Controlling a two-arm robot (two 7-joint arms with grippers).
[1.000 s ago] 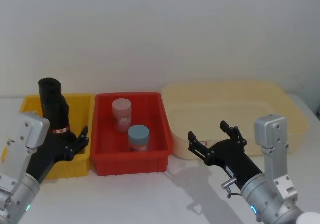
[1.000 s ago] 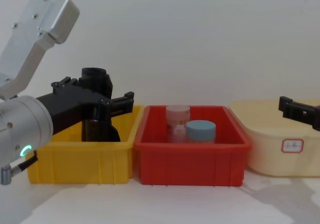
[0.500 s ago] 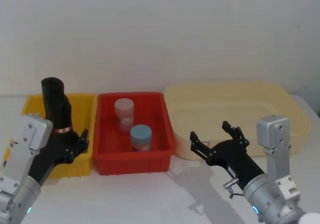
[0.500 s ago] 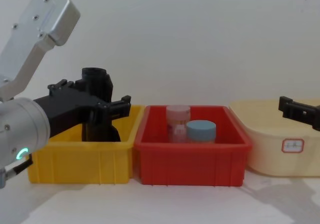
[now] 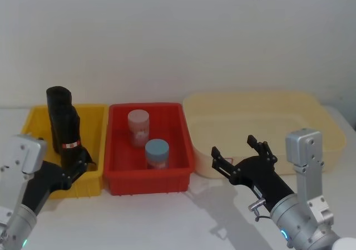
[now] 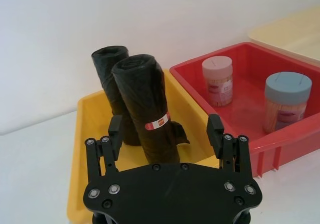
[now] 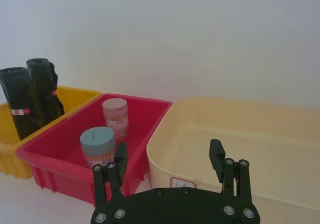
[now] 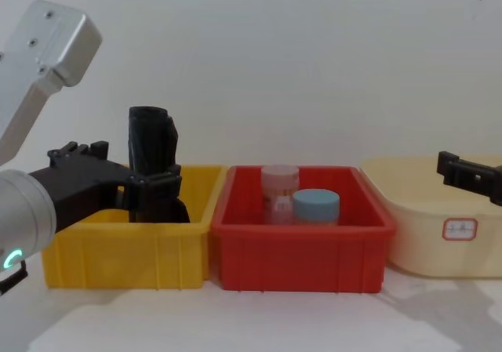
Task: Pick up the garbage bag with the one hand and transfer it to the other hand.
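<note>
Garbage bag (image 6: 145, 99): standing upright w/ slight lean in yellow bin (image 5: 92, 119), near the bin's front wall. Red-and-white label band round its lower half. Second black roll (image 6: 107, 64) stands right behind it, touching. Both rise well above the bin rim.

Left tool (image 6: 165, 119): low at the front of the yellow bin, released, fingers (image 6: 115, 129) spread wide. Seen from the left wrist, the bag stands in line w/ the gap, one finger to each side of its lower part. No finger pressed on it; can't tell if any tip brushes it. Chest view: one finger crosses in front of the bag's base at bin-rim height.

Right tool (image 5: 232, 146): released, fingers apart, holding nothing. Hangs above the bench (image 5: 167, 219), just in front of cream tub (image 5: 311, 119), well apart from the bag.

Red bin (image 5: 182, 141) sits btwn yellow bin and tub. Inside: pink-lidded jar (image 5: 138, 127) at back, blue-lidded jar (image 5: 157, 153) in front, both upright.
</note>
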